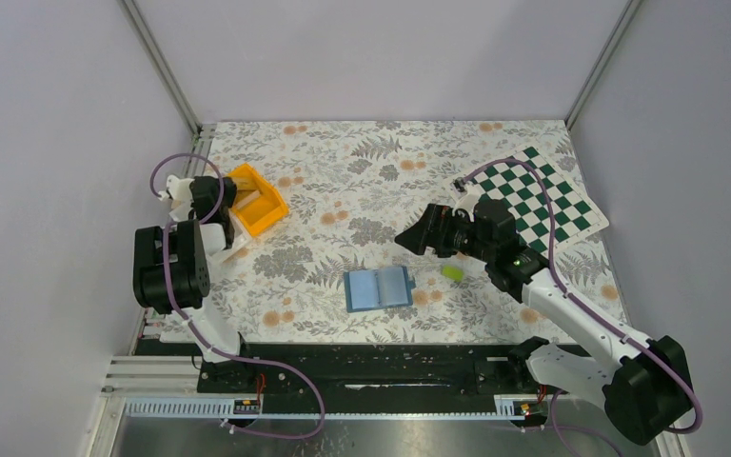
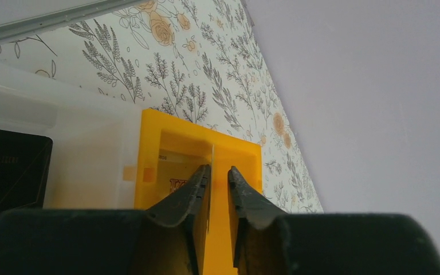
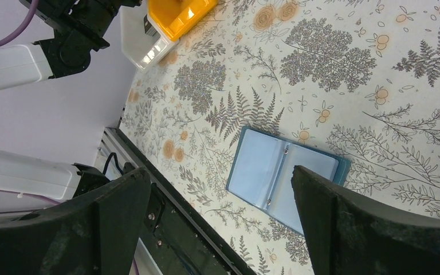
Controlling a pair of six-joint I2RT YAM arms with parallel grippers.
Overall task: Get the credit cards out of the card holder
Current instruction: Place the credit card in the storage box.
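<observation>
The card holder [image 1: 378, 288] lies open and flat on the floral table, blue-teal with clear inner pockets; it also shows in the right wrist view [image 3: 275, 172]. A small lime-green object lies just right of it. My right gripper [image 1: 409, 238] hovers above and behind the holder, open wide [image 3: 220, 175] with nothing between its fingers. My left gripper [image 1: 230, 197] hangs over the orange bin [image 1: 257, 202]. Its jaws [image 2: 219, 169] stand slightly apart. A thin credit card [image 2: 212, 157], seen edge-on, rests against the left finger, clear of the right one.
A white bin [image 2: 91, 154] sits beside the orange bin [image 2: 246, 150], in which a printed card [image 2: 172, 172] lies. A green-and-white chessboard [image 1: 533, 200] lies at the back right. The arms' black base rail [image 1: 362, 367] runs along the near edge.
</observation>
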